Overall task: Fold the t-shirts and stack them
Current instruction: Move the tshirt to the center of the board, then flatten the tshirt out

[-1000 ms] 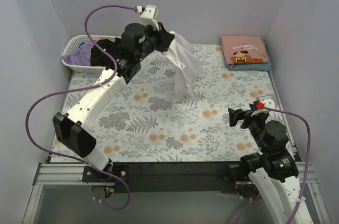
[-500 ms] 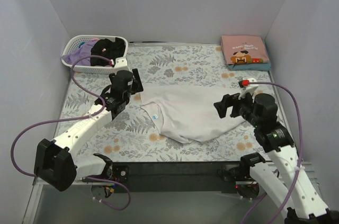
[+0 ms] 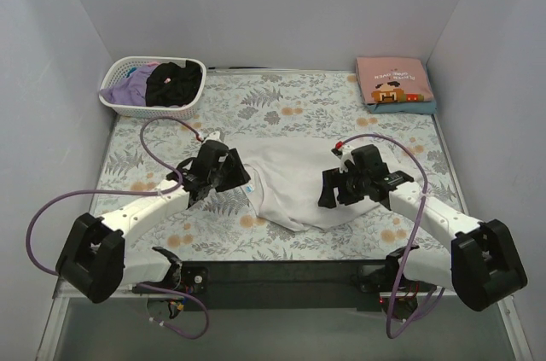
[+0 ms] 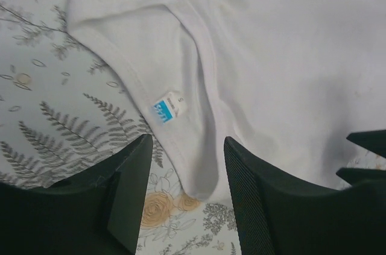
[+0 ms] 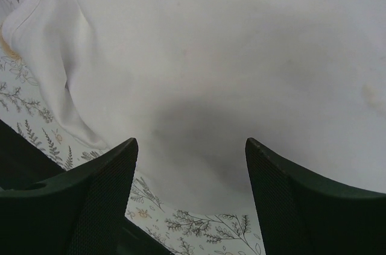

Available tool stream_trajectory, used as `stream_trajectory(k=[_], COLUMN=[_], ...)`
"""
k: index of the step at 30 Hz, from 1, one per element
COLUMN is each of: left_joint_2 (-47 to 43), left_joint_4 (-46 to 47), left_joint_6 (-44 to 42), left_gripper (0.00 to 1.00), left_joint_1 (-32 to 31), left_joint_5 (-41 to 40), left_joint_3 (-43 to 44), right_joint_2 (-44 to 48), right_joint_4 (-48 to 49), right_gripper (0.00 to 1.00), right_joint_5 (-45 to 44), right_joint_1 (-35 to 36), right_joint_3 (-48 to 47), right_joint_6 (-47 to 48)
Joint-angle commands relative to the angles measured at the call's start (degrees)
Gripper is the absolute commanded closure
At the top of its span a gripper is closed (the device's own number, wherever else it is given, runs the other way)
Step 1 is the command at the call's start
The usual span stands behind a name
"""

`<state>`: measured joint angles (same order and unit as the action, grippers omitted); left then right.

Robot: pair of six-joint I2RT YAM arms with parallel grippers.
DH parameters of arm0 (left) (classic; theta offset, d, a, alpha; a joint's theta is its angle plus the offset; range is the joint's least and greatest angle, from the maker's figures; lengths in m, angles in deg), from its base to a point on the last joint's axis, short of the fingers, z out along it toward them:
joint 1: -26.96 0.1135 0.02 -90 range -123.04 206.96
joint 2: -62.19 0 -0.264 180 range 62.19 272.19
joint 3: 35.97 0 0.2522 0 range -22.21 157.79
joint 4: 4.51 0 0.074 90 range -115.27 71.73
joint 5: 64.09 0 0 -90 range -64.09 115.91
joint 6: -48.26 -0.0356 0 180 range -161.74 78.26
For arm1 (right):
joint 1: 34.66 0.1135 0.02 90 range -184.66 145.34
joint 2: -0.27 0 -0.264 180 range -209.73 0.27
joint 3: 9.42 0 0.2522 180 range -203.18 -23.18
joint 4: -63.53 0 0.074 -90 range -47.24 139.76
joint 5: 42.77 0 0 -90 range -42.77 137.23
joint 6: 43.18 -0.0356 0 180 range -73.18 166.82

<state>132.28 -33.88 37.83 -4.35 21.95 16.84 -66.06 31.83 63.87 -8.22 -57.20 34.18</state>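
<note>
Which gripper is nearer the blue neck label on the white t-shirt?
Left. The left gripper is just beside the label, at the collar of the white t-shirt; the right gripper is across the cloth, over its opposite side.

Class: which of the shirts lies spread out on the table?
The white t-shirt in the middle. The black shirt and purple shirt sit bunched in the basket; the pink shirt is folded.

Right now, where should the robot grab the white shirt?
Pinch the shirt's collar by the blue tag, coming down from the left with the left gripper. That thick rim stands up in a fold and lies between its open jaws.
</note>
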Motion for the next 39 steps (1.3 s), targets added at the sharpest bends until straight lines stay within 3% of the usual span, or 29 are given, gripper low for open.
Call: stream_trajectory(k=[1,8,12,15,18,22,24,28,39], left_joint_2=[2.8,7.7,2.5,1.4,4.2,9.5,11.7,14.2,13.5], left_joint_4=[0.1,-6.5,-13.6,-13.9,-14.1,-14.2,-14.3,-14.8,-15.0], left_joint_6=[5.8,10.1,15.9,26.4,41.1,55.1,57.2,59.1,64.4], left_gripper=[0.51,0.53,0.43,0.36,0.35,0.44,0.51,0.57,0.57], left_joint_1=[-4.7,-10.5,-14.6,-19.6,-25.7,-30.0,-31.3,-31.6,-33.8], left_joint_5=[3.9,1.3,-4.1,-6.8,-11.4,-16.7,-19.9,-21.3,-26.0], left_joint_3=[1.2,4.7,5.3,2.3,1.4,2.0,2.8,4.3,5.4], right_joint_2=[-3.2,-8.6,-9.3,-10.0,-10.4,-10.1,-9.7,-9.3,-10.1], right_joint_4=[5.9,6.6,7.2,7.8,8.7,10.3,10.9,11.7,13.8], right_gripper=[0.23,0.25,0.25,0.25,0.24,0.25,0.25,0.25,0.25], right_joint_5=[-2.8,-5.9,-6.0,-6.3,-6.0,-5.1,-5.0,-5.2,-3.6], right_joint_1=[0.5,0.6,0.7,0.8,0.8,0.9,0.9,0.9,0.9], right_joint_3=[-0.4,-2.5,-2.2,-1.8,-1.0,0.4,1.2,2.3,3.6], right_joint_6=[-1.8,-1.0,-0.5,-0.2,-0.3,-0.4,0.0,0.5,1.0])
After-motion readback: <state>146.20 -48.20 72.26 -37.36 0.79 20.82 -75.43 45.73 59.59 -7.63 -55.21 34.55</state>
